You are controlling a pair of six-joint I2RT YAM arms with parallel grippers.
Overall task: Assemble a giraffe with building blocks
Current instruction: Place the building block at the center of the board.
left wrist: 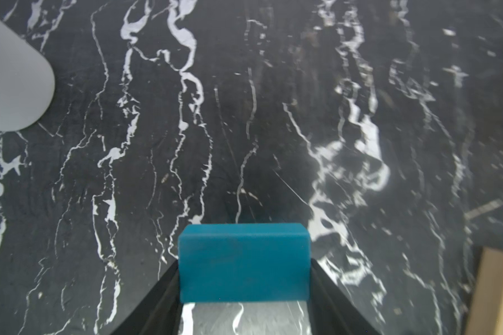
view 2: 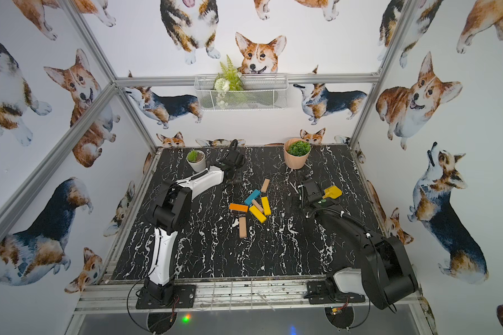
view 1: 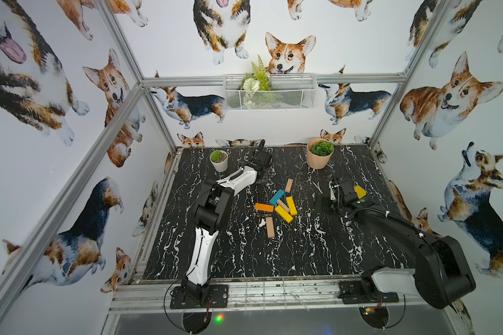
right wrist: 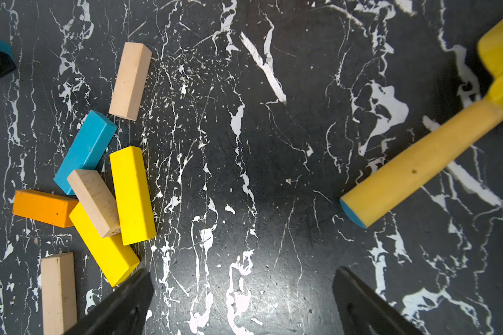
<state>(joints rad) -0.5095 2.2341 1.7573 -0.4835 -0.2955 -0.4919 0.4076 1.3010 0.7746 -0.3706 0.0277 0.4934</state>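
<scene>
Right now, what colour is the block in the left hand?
Teal; the block shows best in the left wrist view.

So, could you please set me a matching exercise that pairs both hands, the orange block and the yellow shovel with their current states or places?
Column one:
1. left hand
2. right hand
3. orange block
4. yellow shovel

Column two:
A. open and empty
B. lying alone, beside the right hand
C. shut on a teal block
D. flat on the table, next to a yellow block

Pairs: 1-C; 2-A; 3-D; 4-B
</scene>
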